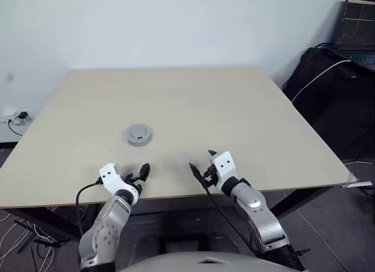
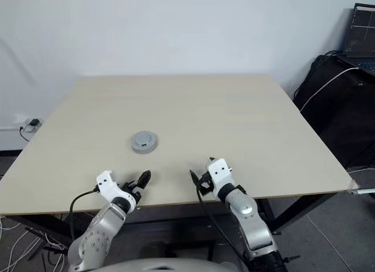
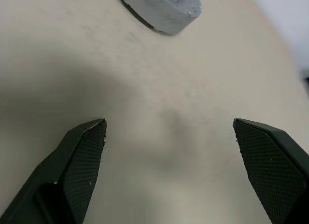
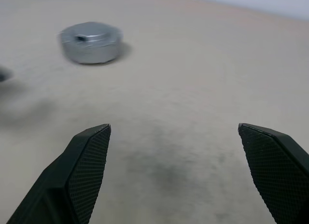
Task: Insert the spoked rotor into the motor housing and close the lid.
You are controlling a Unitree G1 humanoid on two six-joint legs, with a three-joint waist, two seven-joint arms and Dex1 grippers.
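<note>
Item one: we list a pale table (image 1: 246,119), its top bare but for one piece. Item two: we note the motor housing (image 1: 139,135) with the lid (image 1: 139,131) seated on top, grey face up, left of centre on the table. Item three: we record the left gripper (image 1: 142,172) and right gripper (image 1: 201,166) near the front edge, both spread wide, holding nothing, well apart from the housing.

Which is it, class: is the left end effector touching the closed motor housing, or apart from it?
Apart. In the left eye view, bare table separates the left end effector from the motor housing.
</note>
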